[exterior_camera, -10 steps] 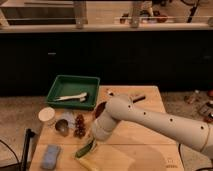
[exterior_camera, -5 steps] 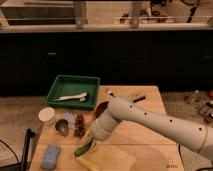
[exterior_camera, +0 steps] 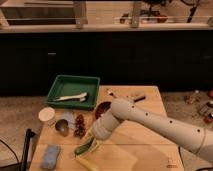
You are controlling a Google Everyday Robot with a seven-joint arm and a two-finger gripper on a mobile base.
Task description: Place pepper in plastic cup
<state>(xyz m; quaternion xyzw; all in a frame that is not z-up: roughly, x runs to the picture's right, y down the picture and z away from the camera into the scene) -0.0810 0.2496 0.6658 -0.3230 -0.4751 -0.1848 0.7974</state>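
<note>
Down near the front of the wooden table (exterior_camera: 145,132), the gripper (exterior_camera: 91,141) at the end of the white arm (exterior_camera: 150,122) sits right over the slim dark-green pepper (exterior_camera: 83,147); whether its fingers are closed on the pepper cannot be told. The pepper is slanted, above a yellow elongated corn-like item (exterior_camera: 88,160) just in front. Left of it rests a blue-grey sponge (exterior_camera: 50,156). Further back stand a small grey metal cup (exterior_camera: 62,128), a white round container (exterior_camera: 47,115), a red-brown bowl (exterior_camera: 102,108) and a green rectangular tray (exterior_camera: 72,91).
</note>
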